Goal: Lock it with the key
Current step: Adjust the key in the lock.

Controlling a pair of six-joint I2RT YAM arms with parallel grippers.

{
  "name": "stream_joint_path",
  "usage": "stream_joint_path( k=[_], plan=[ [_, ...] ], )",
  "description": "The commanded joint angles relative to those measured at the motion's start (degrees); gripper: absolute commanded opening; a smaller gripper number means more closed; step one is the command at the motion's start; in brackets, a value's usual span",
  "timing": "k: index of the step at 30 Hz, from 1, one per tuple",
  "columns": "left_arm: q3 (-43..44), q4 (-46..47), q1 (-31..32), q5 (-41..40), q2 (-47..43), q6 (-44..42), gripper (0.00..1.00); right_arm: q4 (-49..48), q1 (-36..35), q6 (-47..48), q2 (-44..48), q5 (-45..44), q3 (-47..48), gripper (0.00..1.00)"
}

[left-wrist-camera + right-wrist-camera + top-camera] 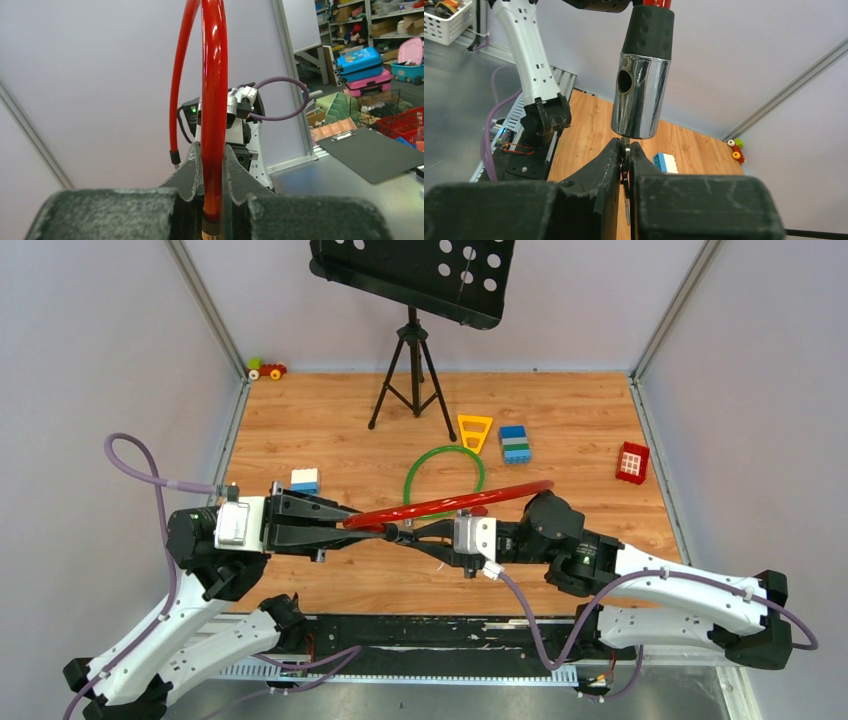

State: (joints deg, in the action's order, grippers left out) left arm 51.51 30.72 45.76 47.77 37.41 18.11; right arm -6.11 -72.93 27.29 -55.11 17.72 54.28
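My left gripper (212, 161) is shut on a thick red cable (214, 90), just above its brass-tipped end. The cable's other thin end with a dark plug (174, 157) hangs free to the left. In the top view the red cable (450, 502) arcs between both grippers over the table's middle. The cable's chrome lock cylinder (640, 95), with a black rubber collar and a side hole, hangs right above my right gripper (625, 146). That gripper is shut on the thin silvery key (627, 207), whose tip meets the cylinder's underside. How deep it sits is hidden.
A green cable ring (444, 472), a yellow triangle (475, 430), a blue-green block (515, 443) and a red block (632, 461) lie behind the grippers. A white-blue block (305, 481) sits by the left arm. A music stand tripod (410, 370) stands at the back.
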Motion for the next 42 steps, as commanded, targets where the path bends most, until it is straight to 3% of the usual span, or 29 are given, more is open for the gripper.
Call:
stream_joint_path(
  k=[1, 3, 6, 10, 14, 25, 42],
  plan=[
    [1.2, 0.6, -0.1, 2.0, 1.8, 0.5, 0.0, -1.3, -0.5, -0.3, 0.9, 7.2, 4.6, 0.0],
    [0.9, 0.2, -0.1, 0.3, 1.5, 0.1, 0.0, -1.6, -0.5, 0.2, 1.0, 5.6, 4.2, 0.03],
    [0.4, -2.6, -0.1, -7.1, 0.0, -0.8, 0.0, -2.2, -0.5, 1.4, 1.0, 2.1, 3.4, 0.25],
    [-0.3, -3.6, 0.0, -14.0, -1.0, -1.4, 0.0, -3.2, -0.5, 3.4, 1.0, -1.4, 2.1, 0.34],
    [-0.4, -2.9, -0.1, -14.5, -0.7, -0.8, 0.0, -4.3, -0.5, 3.6, 1.0, -2.6, 1.3, 0.44],
    [-0.4, -2.1, -0.1, -12.7, -0.7, -0.4, 0.0, -6.6, -0.5, 1.4, -0.8, -16.1, 0.8, 0.5],
    [-0.3, -3.4, -0.1, -15.8, -1.3, -2.0, 0.0, -7.0, -0.6, 1.1, 0.9, -13.3, -1.4, 0.54]
  ],
)
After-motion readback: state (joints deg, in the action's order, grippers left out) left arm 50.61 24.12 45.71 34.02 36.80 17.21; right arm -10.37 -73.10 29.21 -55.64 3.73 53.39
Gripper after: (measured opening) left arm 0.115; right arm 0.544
